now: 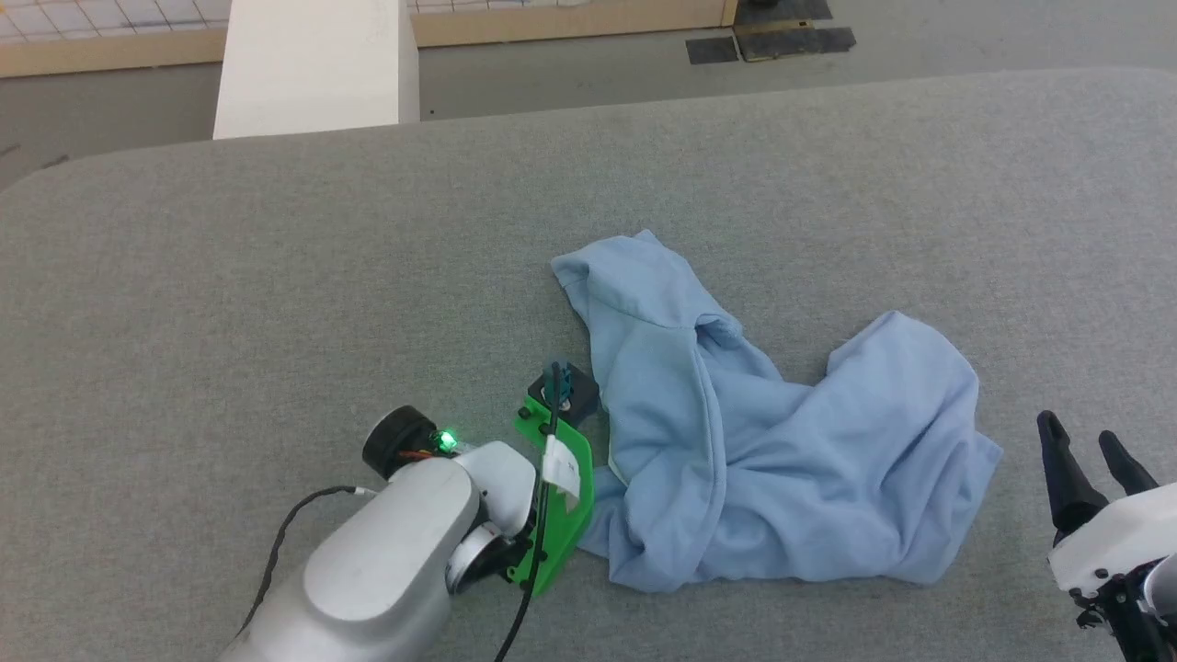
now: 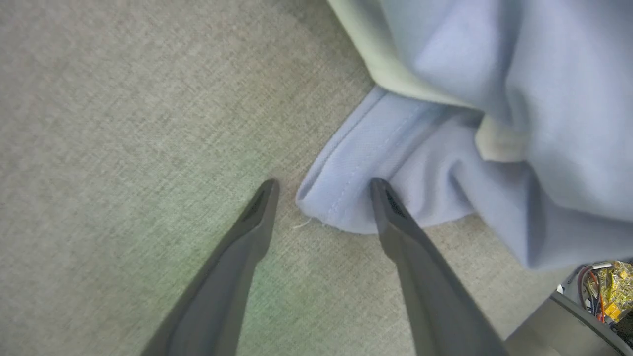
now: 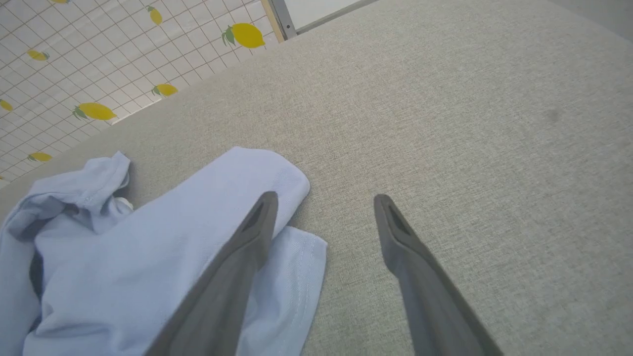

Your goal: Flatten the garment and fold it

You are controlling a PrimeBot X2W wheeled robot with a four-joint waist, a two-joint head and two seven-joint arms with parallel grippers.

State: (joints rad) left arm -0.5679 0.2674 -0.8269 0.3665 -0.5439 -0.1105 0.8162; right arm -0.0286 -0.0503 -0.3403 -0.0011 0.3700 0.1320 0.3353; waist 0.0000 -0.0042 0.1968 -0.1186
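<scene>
Shirt (image 1: 763,441): crumpled in a heap on the near half of the worktop (image 1: 276,276), one end poking away from the robot, nothing flat yet.
Left claw (image 2: 324,184): open and low, straddling a hem corner (image 2: 336,207) at the heap's left edge. One finger is over cloth, the other over bare worktop.
Right claw (image 1: 1078,428): open, empty, off to the shirt's right and clear of it in the head view.
Risk, thin bite: only the very tip of the corner sits between the fingers. Close here and it may well slip out on the lift.
Risk, double layer: more folds lie over the hem just behind it. A deeper reach could pinch two layers, and the shirt would then bunch rather than spread.
Risk, scrape: the tips look close to the woven worktop. Pressing lower could snag or drag on it.
Risk, lone pull: with the right claw holding nothing, a pull from the left would likely drag the whole heap sideways, not open it.
Risk, wrong edge: which hem this is cannot be told in the crumple, so the spread may come out twisted.
</scene>
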